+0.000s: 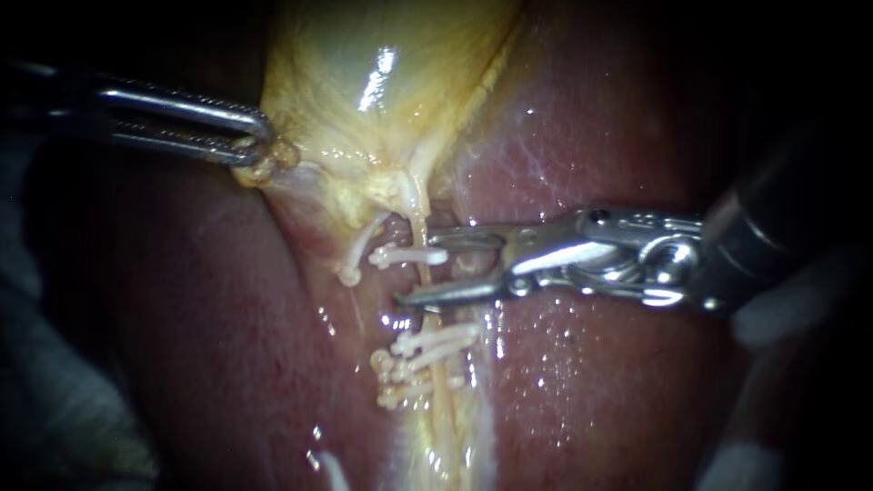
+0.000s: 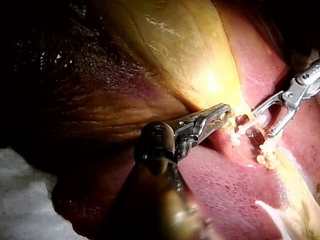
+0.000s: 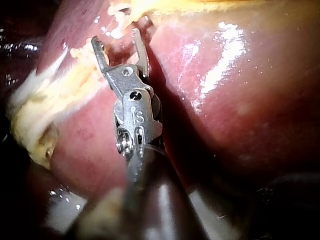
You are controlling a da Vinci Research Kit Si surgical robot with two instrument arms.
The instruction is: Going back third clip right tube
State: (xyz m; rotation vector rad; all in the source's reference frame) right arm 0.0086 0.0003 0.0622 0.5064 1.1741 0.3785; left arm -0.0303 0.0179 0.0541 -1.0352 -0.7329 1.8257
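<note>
The liver [image 1: 600,391] fills most of the endoscope view, a wet red-brown bed with glints of light on it. On its upper part lies the gallbladder [image 1: 364,82], pale yellow and glossy, narrowing downward to a neck near the middle of the view.

My right instrument [image 1: 416,268] comes in from the right across the liver. Its metal jaws are spread, with a clear gap between them. They reach in on either side of a white clip [image 1: 409,256] without pinching it. The right wrist view shows the same spread jaws, tips pointing at the pale strip of tissue ahead of them.

My left instrument [image 1: 255,150] comes in from the upper left. Its jaws are pressed onto the lower left edge of the gallbladder, with a fold of yellow tissue pinched between them. The left wrist view shows this hold too.

The right tube [image 1: 420,211] runs as a thin pale strand from the gallbladder's neck straight down over the liver. The white clip between the spread jaws sits across it just below the neck. Farther down the same tube a cluster of white clips [image 1: 423,355] lies close together. Another clip [image 1: 350,271] sits on a shorter strand slanting off toward the left.
</note>
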